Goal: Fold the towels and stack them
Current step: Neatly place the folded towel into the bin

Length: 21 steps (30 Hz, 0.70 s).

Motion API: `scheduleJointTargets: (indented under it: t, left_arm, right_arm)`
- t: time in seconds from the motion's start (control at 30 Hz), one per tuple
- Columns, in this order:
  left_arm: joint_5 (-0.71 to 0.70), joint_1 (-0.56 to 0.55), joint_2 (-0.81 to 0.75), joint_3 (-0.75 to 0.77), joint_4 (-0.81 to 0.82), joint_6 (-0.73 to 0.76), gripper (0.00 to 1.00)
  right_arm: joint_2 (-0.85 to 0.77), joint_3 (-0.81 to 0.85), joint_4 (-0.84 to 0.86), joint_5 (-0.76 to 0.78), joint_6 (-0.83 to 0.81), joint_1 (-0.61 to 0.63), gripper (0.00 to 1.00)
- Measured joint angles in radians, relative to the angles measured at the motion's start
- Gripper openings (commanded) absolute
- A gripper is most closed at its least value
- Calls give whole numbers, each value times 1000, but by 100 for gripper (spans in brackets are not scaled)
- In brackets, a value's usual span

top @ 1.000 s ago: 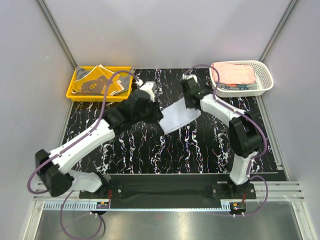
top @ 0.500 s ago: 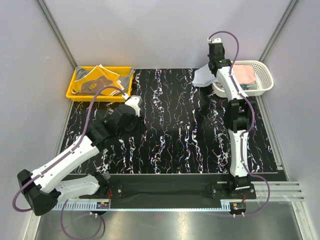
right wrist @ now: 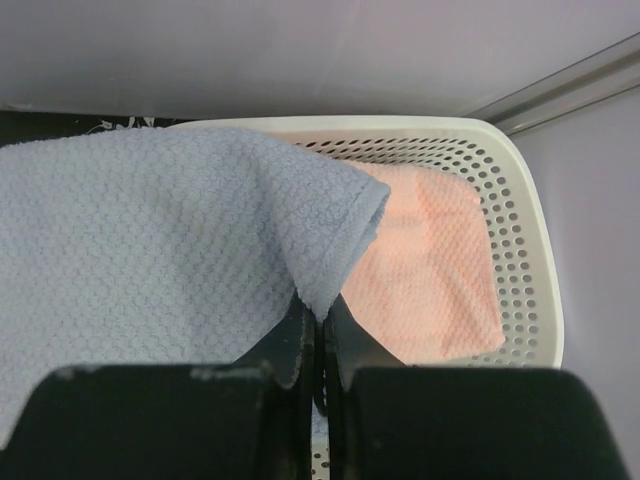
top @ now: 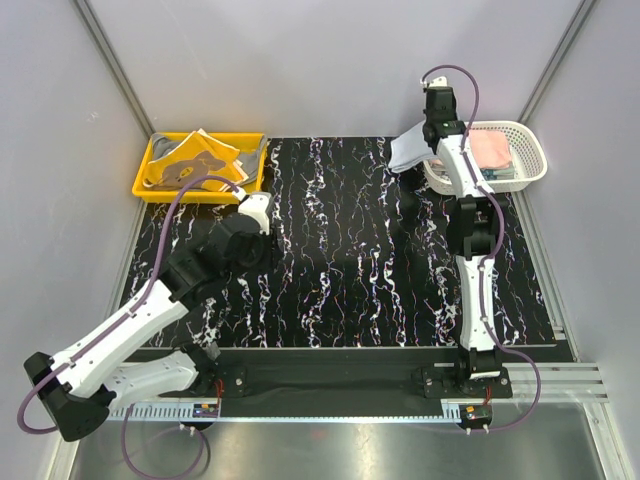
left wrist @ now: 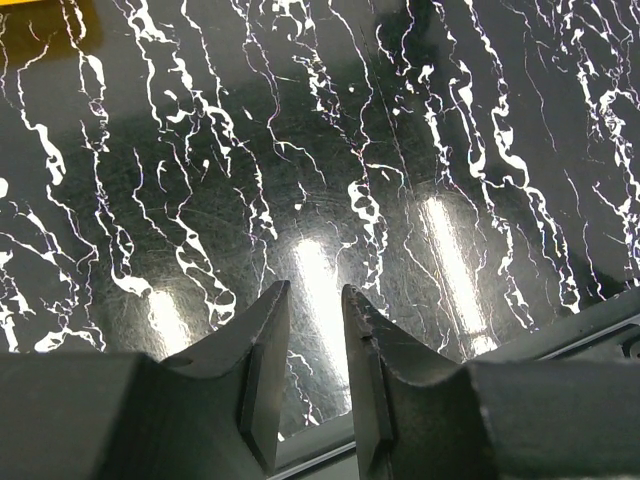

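A light blue towel (top: 406, 153) (right wrist: 150, 230) hangs from my right gripper (top: 428, 140) (right wrist: 320, 315), which is shut on its corner, raised over the left rim of the white lattice basket (top: 530, 150) (right wrist: 520, 250). A folded pink towel (top: 490, 148) (right wrist: 425, 270) lies in the basket. More towels (top: 195, 160) lie crumpled in the yellow tray (top: 150, 187) at the back left. My left gripper (top: 240, 240) (left wrist: 314, 290) is open and empty, above bare black marbled table left of centre.
The table (top: 350, 270) is black with white veins; its near edge and a rail (left wrist: 560, 330) show low in the left wrist view. Grey walls close in the left, back and right sides.
The right arm has carried the blue towel from the table's middle up to the basket's left rim. The left arm has drawn back leftward, away from the towel, with its jaws a little wider.
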Motion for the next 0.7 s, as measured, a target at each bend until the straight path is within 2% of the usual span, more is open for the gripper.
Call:
scheduleJointTargets:
  t: [0.4,0.7]
  left_arm:
    - [-2,0,-5,-16,0,7,33]
    - [1,0,-6,-17,0,7,33]
  right_arm:
    - [-88,-104,50,-2,-24,-48,0]
    - [-174,-106,56,-3,-23,-51,0]
